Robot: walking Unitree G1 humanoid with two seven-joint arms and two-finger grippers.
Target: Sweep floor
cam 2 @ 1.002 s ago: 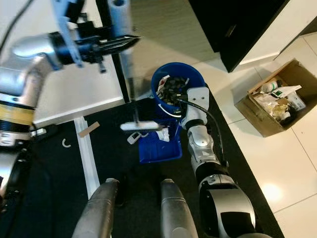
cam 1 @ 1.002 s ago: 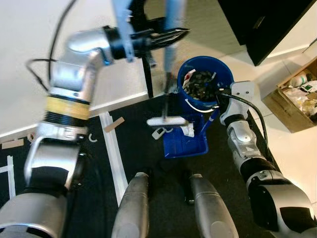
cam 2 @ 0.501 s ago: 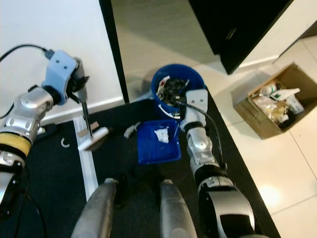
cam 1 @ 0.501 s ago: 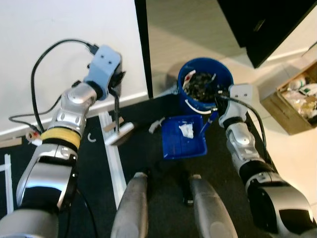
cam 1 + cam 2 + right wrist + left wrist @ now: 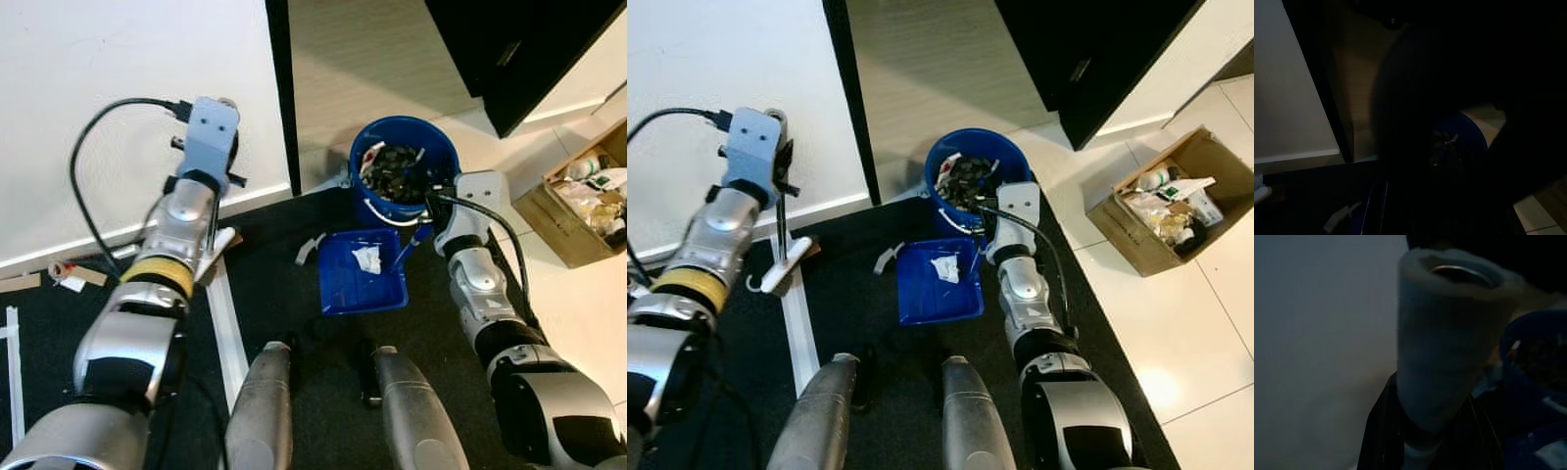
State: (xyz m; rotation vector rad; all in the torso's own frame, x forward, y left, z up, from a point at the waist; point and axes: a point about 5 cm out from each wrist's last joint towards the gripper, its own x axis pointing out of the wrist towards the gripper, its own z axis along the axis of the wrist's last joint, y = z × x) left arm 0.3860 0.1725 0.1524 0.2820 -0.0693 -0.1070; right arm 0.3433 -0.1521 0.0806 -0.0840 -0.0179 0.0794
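Note:
My left gripper [image 5: 782,184] reaches forward on the left and is shut on the thin handle of a brush. The white brush head [image 5: 787,264] rests tilted on the black mat by the white tape line [image 5: 227,333]. In the left wrist view the pale handle [image 5: 1447,338] stands close up. A blue dustpan [image 5: 338,284] lies on the mat with a white scrap [image 5: 367,259] in it. Its thin blue handle [image 5: 405,251] rises to my right gripper [image 5: 982,233], which is shut on it. Behind the pan stands a blue bucket [image 5: 436,147] full of rubbish.
A white scrap [image 5: 309,247] lies left of the pan and small scraps [image 5: 69,274] lie at the far left. A black post [image 5: 279,88] rises along the white wall. An open cardboard box [image 5: 588,196] sits on the tiles at right, below a black cabinet [image 5: 519,39]. My legs [image 5: 265,411] show below.
My left arm has swung down and left, carrying the brush from over the dustpan to the tape line. The dustpan and the right arm stay put.

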